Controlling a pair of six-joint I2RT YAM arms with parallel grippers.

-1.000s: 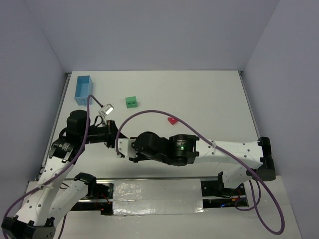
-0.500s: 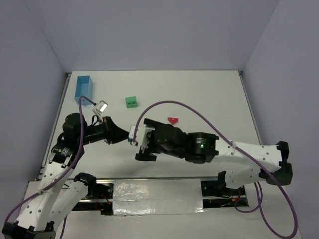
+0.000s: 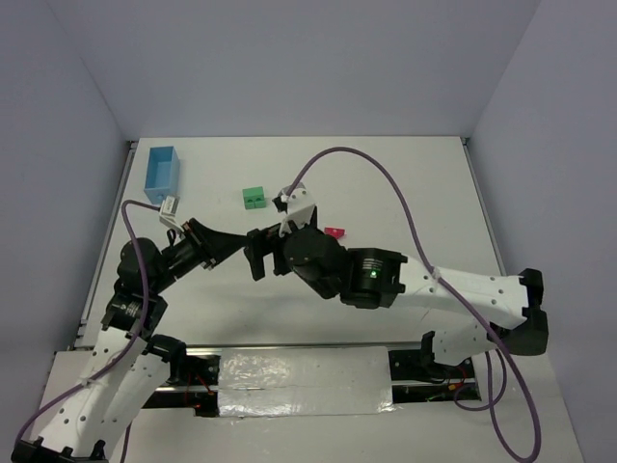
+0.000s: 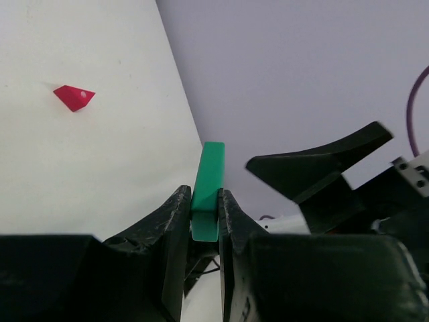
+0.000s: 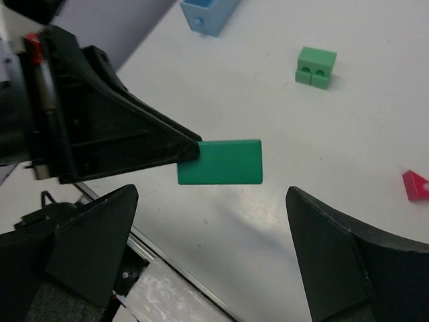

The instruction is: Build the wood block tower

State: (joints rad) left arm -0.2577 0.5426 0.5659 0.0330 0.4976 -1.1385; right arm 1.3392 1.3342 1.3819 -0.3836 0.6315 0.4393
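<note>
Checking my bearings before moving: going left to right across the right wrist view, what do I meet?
left gripper → flat green block it holds → green notched block → red roof piece. Omitted: blue box, overlapping.

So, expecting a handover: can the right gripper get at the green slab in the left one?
Probably yes: the right gripper is open facing the slab, whose free end juts past the left gripper, nothing between.

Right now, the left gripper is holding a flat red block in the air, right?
No, the flat block in the left gripper is green, not red; it is held in the air. The right wrist view shows it.
</note>
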